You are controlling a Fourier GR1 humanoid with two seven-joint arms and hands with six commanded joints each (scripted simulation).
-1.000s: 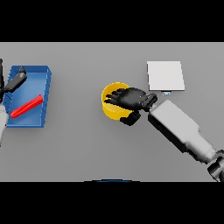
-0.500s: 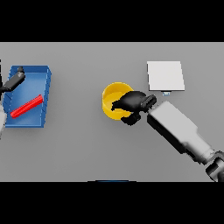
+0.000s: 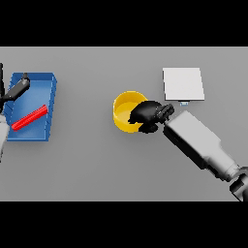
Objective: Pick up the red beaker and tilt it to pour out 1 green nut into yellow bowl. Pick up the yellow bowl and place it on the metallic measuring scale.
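At the far left edge, left hand (image 3: 18, 88), dark, reaching in over the upper left corner of a blue tray (image 3: 47, 104). Only part of this hand visible; whether fingers are spread or curled, cannot tell. Inside the blue tray, lying on its side and slanted, the red beaker (image 3: 30, 117), long and thin in this view, its higher end toward the right wall of the tray. No contact visible between left hand and red beaker; a clear piece of blue tray floor between them.

Further right, on the grey table (image 3: 87, 164), well apart from the tray, the yellow bowl (image 3: 124, 107), standing upright, round, open side up. Any nut inside the bowl not to be made out.

At the right side of the bowl, right hand (image 3: 147, 115), dark, with fingers curled over the right rim, some reaching into the bowl and part of the hand outside the wall, so closed around the bowl's edge. Behind the hand, white and grey forearm running down toward the lower right corner.

Up and right of the bowl, the metallic measuring scale (image 3: 182, 83), a pale square plate lying flat on the table, near the bowl but not touching it, just beyond the right wrist.
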